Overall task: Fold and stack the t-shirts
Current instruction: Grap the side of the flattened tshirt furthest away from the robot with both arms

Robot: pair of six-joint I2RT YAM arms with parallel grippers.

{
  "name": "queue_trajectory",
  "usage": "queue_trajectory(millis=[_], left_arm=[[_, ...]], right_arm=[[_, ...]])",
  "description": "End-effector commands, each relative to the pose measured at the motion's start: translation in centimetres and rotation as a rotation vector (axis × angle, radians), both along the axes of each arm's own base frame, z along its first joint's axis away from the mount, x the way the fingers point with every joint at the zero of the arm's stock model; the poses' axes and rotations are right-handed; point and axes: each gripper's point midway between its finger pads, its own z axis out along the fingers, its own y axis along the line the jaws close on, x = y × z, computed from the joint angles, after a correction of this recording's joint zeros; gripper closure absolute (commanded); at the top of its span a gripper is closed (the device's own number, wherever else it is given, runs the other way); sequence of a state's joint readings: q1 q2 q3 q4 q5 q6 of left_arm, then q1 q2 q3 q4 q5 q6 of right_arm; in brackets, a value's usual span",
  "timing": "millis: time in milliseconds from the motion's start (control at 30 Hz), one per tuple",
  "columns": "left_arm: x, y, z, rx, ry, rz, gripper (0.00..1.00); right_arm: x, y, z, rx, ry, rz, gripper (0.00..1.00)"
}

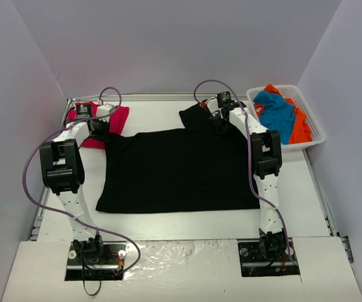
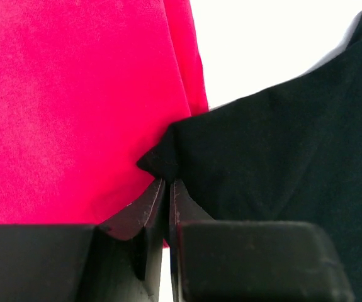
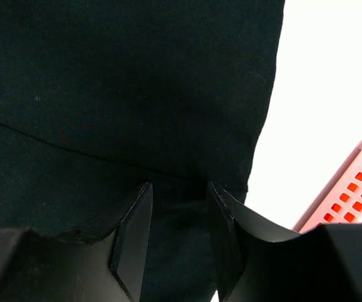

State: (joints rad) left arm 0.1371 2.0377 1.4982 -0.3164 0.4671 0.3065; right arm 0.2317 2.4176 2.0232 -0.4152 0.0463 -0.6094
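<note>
**Black shirt: far-left corner pinched, far-right corner straddled**

- Black shirt (image 1: 177,170): spread flat on the table (image 1: 294,189). Its long axis runs from one claw to the other. The body lies on the base side of both claws, hem at the left end.
- Left claw (image 2: 168,182): jaws together, clamped on a small peak of black cloth at the shirt's far-left corner. The rest of the shirt runs off to this claw's right.
- Red shirt (image 2: 73,94): directly left of and beyond the left claw, touching the pinched corner. It could be snagged.
- Right claw (image 3: 177,189): jaws apart, with black sleeve cloth in the gap and beyond it. No pinch shows. Bare table lies to its right.
- Basket (image 1: 316,135): right of the right claw, holding blue and orange shirts.
- Judgement: the fold probably draws both corners toward the bases, so the right claw must clamp first.
</note>
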Motion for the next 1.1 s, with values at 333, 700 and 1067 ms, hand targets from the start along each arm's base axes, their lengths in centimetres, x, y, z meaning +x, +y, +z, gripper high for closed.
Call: queue_trajectory(millis=[333,700,1067], left_arm=[[-3.2,-0.6,12.1,-0.001,-0.203,0.005,0.98],[-6.6,-0.9,11.1,0.030,-0.134,-0.044,0.98],[-8.4,-1.1,11.3,0.046,-0.135,-0.058,0.97]], right_arm=[[1.9,1.9,9.6,0.204,-0.156,-0.010,0.50],[7.2,3.3,7.7,0.370,-0.214,-0.002,0.42],[13.3,6.4,4.3,0.501,-0.373,0.083,0.24]])
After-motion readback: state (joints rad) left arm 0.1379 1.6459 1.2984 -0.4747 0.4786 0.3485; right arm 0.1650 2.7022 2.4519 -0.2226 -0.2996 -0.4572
